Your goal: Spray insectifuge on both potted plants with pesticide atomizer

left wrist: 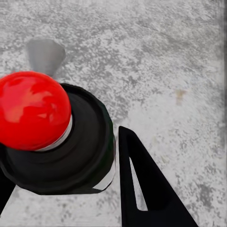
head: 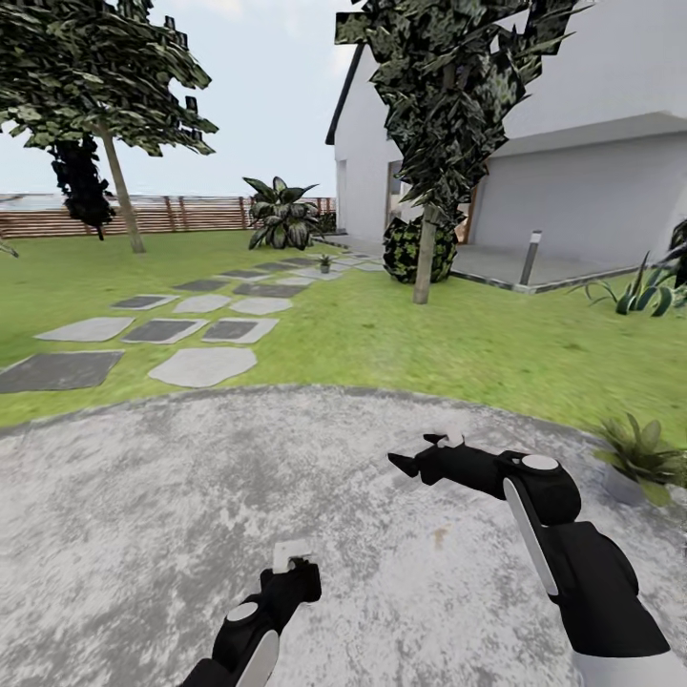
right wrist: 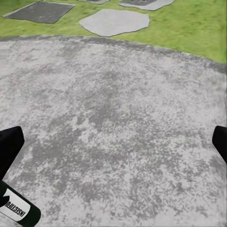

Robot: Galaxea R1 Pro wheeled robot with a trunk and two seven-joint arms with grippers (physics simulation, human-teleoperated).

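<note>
Left gripper (left wrist: 94, 175): clamped around slim dark-green, red-tipped pesticide atomizer (left wrist: 52, 137), 6 o'clock, above round grey stone patio (head: 191, 496). Right gripper (head: 420, 456): fingers spread wide, holding nothing. 1 grey-potted green plant (head: 637, 458): 3 o'clock; another (head: 325, 262): 12 o'clock.

My head camera looks forward and down across the stone patio (head: 191, 496) toward the lawn (head: 429, 334); both wrist cameras face down, near that patio (left wrist: 156, 56) — the shared ground (right wrist: 118, 118).

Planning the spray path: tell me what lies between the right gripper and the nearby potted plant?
Bare patio stone only, in the head view, from right gripper to potted plant.
</note>
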